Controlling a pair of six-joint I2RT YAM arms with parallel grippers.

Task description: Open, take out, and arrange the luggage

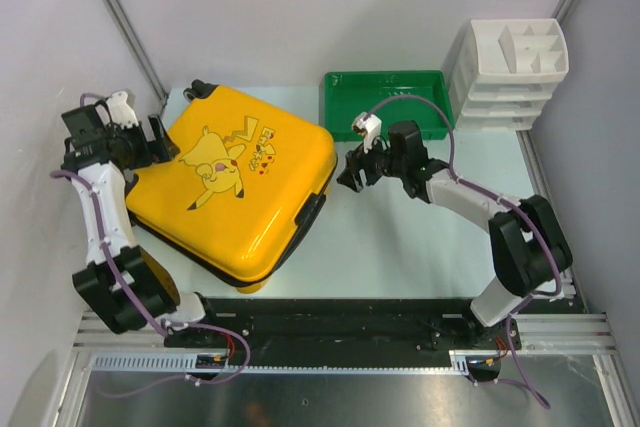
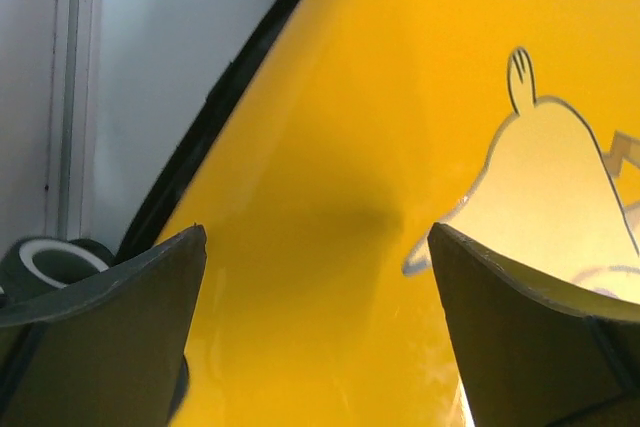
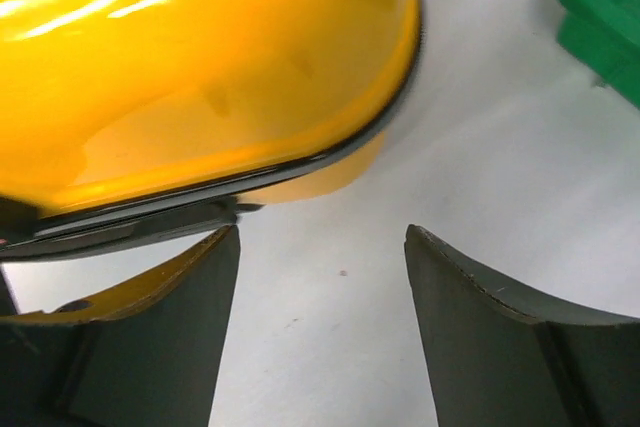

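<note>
The yellow Pikachu luggage (image 1: 235, 182) lies flat and closed on the table's left half, its black zipper band along the edge. My left gripper (image 1: 160, 142) is open at its far left corner, over the shell; the left wrist view shows the yellow lid (image 2: 340, 197) between the spread fingers. My right gripper (image 1: 352, 169) is open just right of the case's right edge. The right wrist view shows the shell's corner (image 3: 200, 57) and zipper band above bare table between the fingers (image 3: 480, 327).
A green plastic tray (image 1: 388, 99) stands at the back centre, behind the right gripper. A white compartmented organizer (image 1: 508, 69) stands at the back right. Grey walls and metal posts close in the left, back and right sides.
</note>
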